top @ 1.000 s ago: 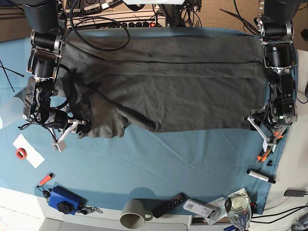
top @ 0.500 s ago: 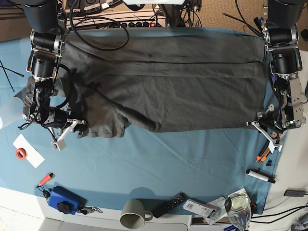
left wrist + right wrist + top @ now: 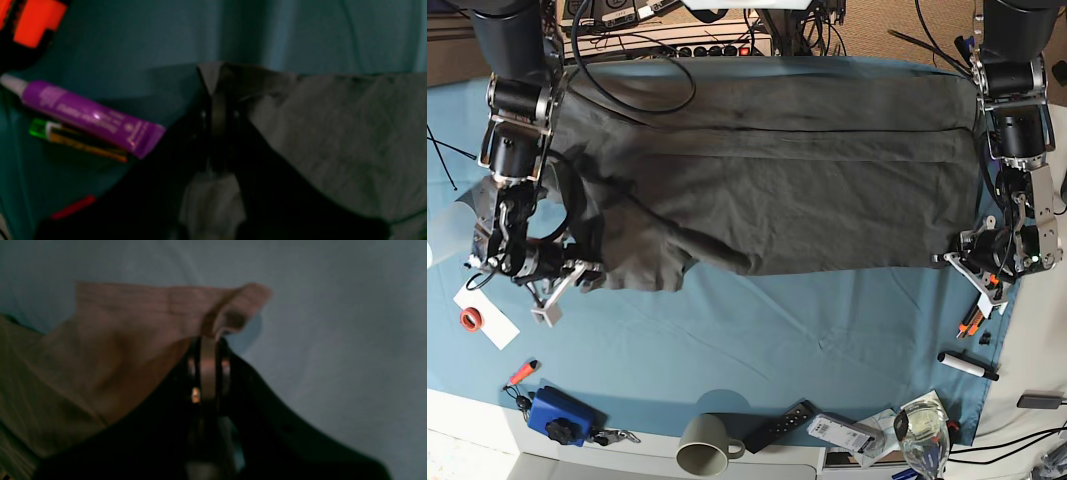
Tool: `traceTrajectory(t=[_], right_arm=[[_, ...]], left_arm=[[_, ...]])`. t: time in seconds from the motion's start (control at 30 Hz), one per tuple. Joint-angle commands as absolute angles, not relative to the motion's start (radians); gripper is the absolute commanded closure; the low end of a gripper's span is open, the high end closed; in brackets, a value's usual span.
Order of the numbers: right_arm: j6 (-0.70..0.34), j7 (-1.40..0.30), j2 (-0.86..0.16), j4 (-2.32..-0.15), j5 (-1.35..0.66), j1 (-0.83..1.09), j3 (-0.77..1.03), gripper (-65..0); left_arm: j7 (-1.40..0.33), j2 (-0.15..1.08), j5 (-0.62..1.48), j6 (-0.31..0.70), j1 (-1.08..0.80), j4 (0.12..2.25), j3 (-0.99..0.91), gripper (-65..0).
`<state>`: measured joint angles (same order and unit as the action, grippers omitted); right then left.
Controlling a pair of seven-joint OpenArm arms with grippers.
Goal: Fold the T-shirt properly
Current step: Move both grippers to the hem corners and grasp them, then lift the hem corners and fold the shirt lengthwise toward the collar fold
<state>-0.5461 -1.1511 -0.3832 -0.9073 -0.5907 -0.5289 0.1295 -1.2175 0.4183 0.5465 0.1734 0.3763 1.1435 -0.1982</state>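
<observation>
The dark grey T-shirt [image 3: 767, 170] lies spread wide across the far half of the blue-teal table cloth [image 3: 777, 330], wrinkled, with a bunched flap at its near left. My left gripper [image 3: 951, 259] is at the shirt's near right corner. In the left wrist view the left gripper [image 3: 213, 78] is shut on a pinched corner of the shirt [image 3: 333, 133]. My right gripper [image 3: 585, 274] is at the shirt's near left edge. In the right wrist view the right gripper [image 3: 213, 333] is shut on a fold of the shirt [image 3: 116, 340], lifted a little off the cloth.
A purple tube [image 3: 90, 115], a green-tipped pen [image 3: 66, 136] and an orange marker [image 3: 30, 20] lie close to the left gripper. Along the near edge are a mug [image 3: 704, 443], a remote [image 3: 779, 426], a black marker [image 3: 969, 366], a blue object [image 3: 557, 415] and a tape roll [image 3: 471, 319].
My right gripper has moved a little left and toward the near edge, dragging the shirt's near left flap with it. My left gripper has shifted slightly right and stays on the corner.
</observation>
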Motion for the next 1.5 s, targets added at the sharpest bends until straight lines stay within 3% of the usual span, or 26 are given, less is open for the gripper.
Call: traceTrajectory(t=[0.0,0.33,0.67,1.0,1.2,1.47], right_arm=[[-0.552,-1.132,-0.399,-0.924,-0.609,-0.577,0.133,0.0],[-0.553,-1.139,-0.399,-1.010,-0.612,-0.593,0.133,0.0],[-0.546,-1.295,-0.399,-1.257,-0.644,-0.569,0.133,0.0],[-0.546,-1.336,-0.399,-1.336,-0.700,-0.499,0.243,0.0],[-0.594,-1.380,-0.400,-1.343,-0.821,-0.434,0.347,0.0],[-0.615,-1.396,-0.399,-1.416,-0.908,-0.348,0.395,0.0]], left_arm=[[-1.266,0.414,0.565,0.184,0.394,1.163,-0.197,0.0],[-1.290,0.413,0.562,0.208,0.413,1.286,-0.201,0.0],[-1.317,0.426,0.574,0.230,0.398,1.338,-0.202,0.0],[-1.312,0.469,0.623,0.239,0.245,1.468,-0.309,0.0],[-1.309,0.469,0.744,0.318,0.131,1.574,-0.437,0.0],[-1.310,0.468,0.783,0.335,0.031,1.639,-0.470,0.0]])
